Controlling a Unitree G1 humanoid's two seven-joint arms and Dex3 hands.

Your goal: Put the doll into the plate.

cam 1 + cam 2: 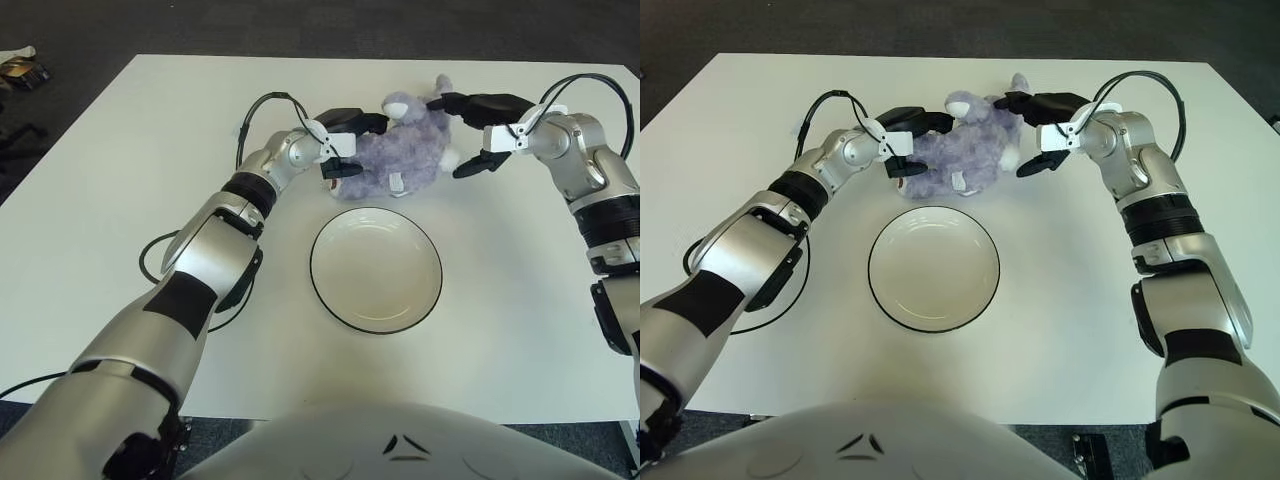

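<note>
Left eye view: the left hand (343, 145) is pinching the purple doll (400, 150) on the bench (120, 180), the right hand open at its other side, behind the empty plate (376, 270).

Right eye view: both arms are reaching forward; next, likely lifting it toward the plate.

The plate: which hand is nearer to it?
Left, slightly. The left hand grips the doll just beyond the plate's far-left rim; the right hand is open at the doll's other side, farther out to the right.
</note>
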